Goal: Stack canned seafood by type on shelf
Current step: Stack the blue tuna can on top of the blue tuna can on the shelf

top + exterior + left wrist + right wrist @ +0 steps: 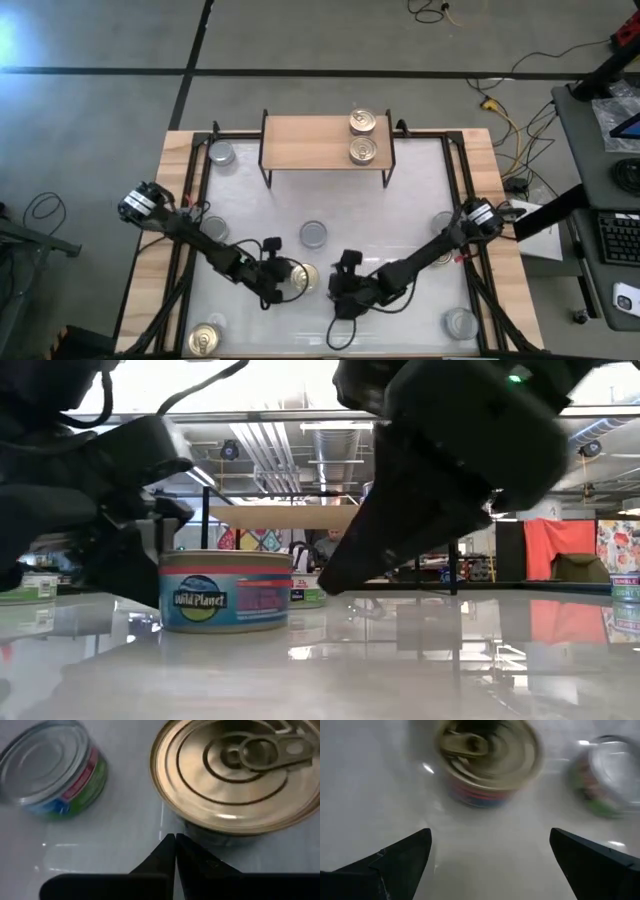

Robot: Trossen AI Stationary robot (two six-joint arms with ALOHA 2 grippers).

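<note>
In the low view both dark arms loom close and cut off most of the scene, so only one short round tin with a blue and red label (226, 592) stands clearly between them, and whether either arm touches it cannot be told from there. From above, this gold-topped tin (303, 278) sits on the glossy white surface (400, 210) near the front middle, partly covered by the left gripper (274, 270), which lies just beside it on its left. The left wrist view shows that gripper's two dark fingers (165, 855) pressed together with no gap, holding nothing, their tips just short of the tin's gold pull-tab lid (235, 770); a silver-topped tin with a green and red label (50, 770) stands apart beyond it. The right gripper (345, 275) is just to the right of the same tin, and its wrist view shows its fingers (395, 860) spread wide and empty, with the gold tin blurred ahead of the gap and a silver-topped one blurred off to one side. The small low shelf with a light wood plank top and thin black legs (300, 140) stands at the back of the surface and carries two gold-topped tins (363, 135) one behind the other near its right end. Other tins lie scattered well apart: silver-topped ones at the back left corner (221, 153), in the middle (313, 234) and at the front right (460, 322), and a gold-topped one at the front left (204, 340).
</note>
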